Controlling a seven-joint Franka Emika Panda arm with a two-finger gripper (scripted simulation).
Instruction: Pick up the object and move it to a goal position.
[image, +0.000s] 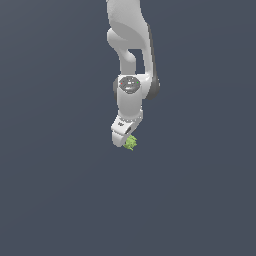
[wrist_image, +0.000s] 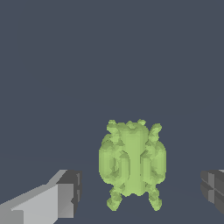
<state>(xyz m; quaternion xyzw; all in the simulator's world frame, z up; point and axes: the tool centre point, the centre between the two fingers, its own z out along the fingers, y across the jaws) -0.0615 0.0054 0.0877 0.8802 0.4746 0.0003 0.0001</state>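
Observation:
The object (image: 131, 143) is a tiny light-green lumpy thing with small spikes, lying on the dark grey floor just below the white gripper (image: 122, 140) in the exterior view. In the wrist view the object (wrist_image: 132, 162) sits between the two fingers, with a clear gap on each side. One fingertip (wrist_image: 65, 194) and the other fingertip (wrist_image: 213, 189) stand wide apart and touch nothing. The gripper (wrist_image: 140, 192) is open and still above the object.
The white arm (image: 131, 55) rises from the gripper toward the top of the exterior view. The floor (image: 60, 190) is plain dark grey with nothing else on it.

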